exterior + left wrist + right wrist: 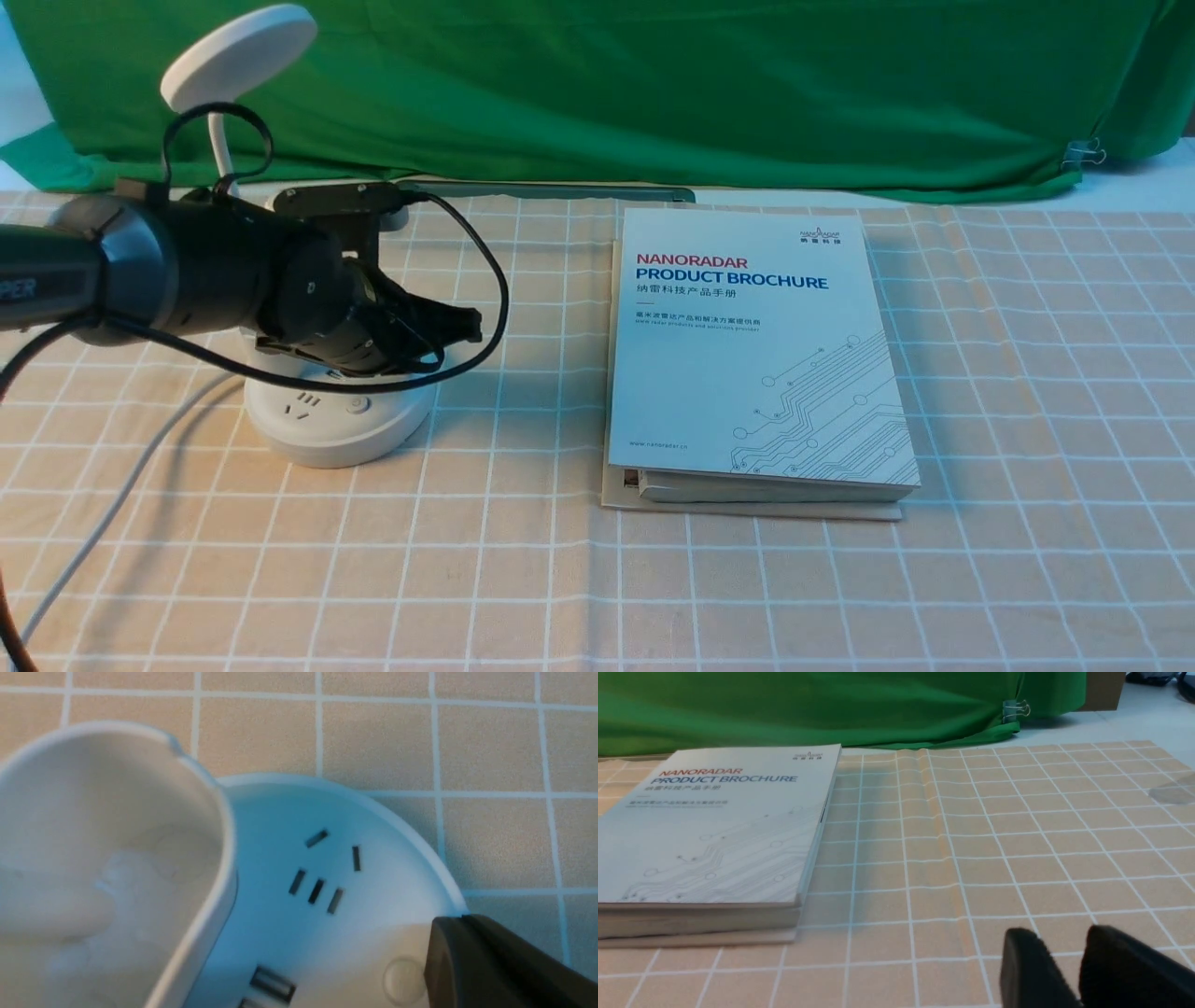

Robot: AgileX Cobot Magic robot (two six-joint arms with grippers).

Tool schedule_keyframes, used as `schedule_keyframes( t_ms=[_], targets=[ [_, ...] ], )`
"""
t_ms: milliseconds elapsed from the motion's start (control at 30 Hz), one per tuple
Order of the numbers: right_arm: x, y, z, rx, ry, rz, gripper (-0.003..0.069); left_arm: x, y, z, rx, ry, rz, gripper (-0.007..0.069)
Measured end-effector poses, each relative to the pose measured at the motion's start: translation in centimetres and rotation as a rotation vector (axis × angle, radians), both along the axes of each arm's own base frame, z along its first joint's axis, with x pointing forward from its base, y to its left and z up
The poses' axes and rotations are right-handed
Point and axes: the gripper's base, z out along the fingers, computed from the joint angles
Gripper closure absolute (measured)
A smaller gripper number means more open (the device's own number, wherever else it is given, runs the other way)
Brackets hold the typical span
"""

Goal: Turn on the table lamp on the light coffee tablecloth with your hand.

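Note:
The white table lamp stands at the left on the light coffee tablecloth (pixel 747 579). Its disc head (pixel 238 56) is raised on a thin neck, and its round base (pixel 341 420) carries sockets and a round button (pixel 356 405). My left gripper (pixel 462 325) hovers low over the base's right side. In the left wrist view the left gripper (pixel 451 926) is shut and empty, its tip right beside a round button (pixel 402 976), next to the pen-cup (pixel 117 858). My right gripper (pixel 1062 933) is slightly open and empty, held well above bare cloth.
A thick white product brochure (pixel 756 355) lies mid-table, right of the lamp; it also shows in the right wrist view (pixel 714 826). The lamp's white cord (pixel 112 485) trails toward the front left. A green backdrop cloth (pixel 653 84) hangs along the far edge.

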Motion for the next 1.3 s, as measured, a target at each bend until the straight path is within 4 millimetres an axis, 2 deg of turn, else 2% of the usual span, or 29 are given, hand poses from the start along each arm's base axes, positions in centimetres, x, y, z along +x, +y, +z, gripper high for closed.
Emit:
schedule_keyframes(
  t_ms=[167, 267, 433, 500, 600, 700, 767, 900, 1033, 1167, 1300],
  targets=[
    [0.0, 0.0, 0.0, 0.0, 0.0, 0.0, 0.0421, 0.1, 0.0, 0.2, -0.01, -0.015, 0.003, 0.0603],
    [0.0, 0.0, 0.0, 0.0, 0.0, 0.0, 0.0421, -0.8, -0.1, 1.1, 0.002, 0.009, -0.009, 0.0603],
    [0.0, 0.0, 0.0, 0.0, 0.0, 0.0, 0.0421, -3.1, -1.5, 5.2, -0.033, -0.017, -0.071, 0.0603],
    [0.0, 0.0, 0.0, 0.0, 0.0, 0.0, 0.0421, -4.6, -2.5, 6.4, -0.06, -0.026, -0.121, 0.0603],
    [0.0, 0.0, 0.0, 0.0, -0.001, 0.0, 0.0421, -8.3, -4.2, 7.4, -0.112, -0.04, -0.22, 0.0603],
    [0.0, 0.0, 0.0, 0.0, -0.001, 0.0, 0.0421, -11.9, -4.9, 8.5, -0.151, -0.097, -0.289, 0.0603],
    [0.0, 0.0, 0.0, 0.0, -0.001, 0.0, 0.0421, -14.7, -4.8, 10.1, -0.19, -0.177, -0.333, 0.0603],
    [0.0, 0.0, 0.0, 0.0, -0.001, 0.0, 0.0421, -19.4, -3.2, 13.7, -0.283, -0.395, -0.395, 0.0603],
    [0.0, 0.0, 0.0, 0.0, -0.001, 0.0, 0.0421, -22.7, -0.7, 15.9, -0.371, -0.581, -0.391, 0.0603],
    [0.0, 0.0, 0.0, 0.0, -0.001, 0.0, 0.0421, -25.2, 1.5, 16.7, -0.424, -0.711, -0.38, 0.0603],
    [0.0, 0.0, 0.0, 0.0, -0.001, 0.0, 0.0421, -26.5, 2.7, 16.9, -0.453, -0.775, -0.376, 0.0603]
  ],
)
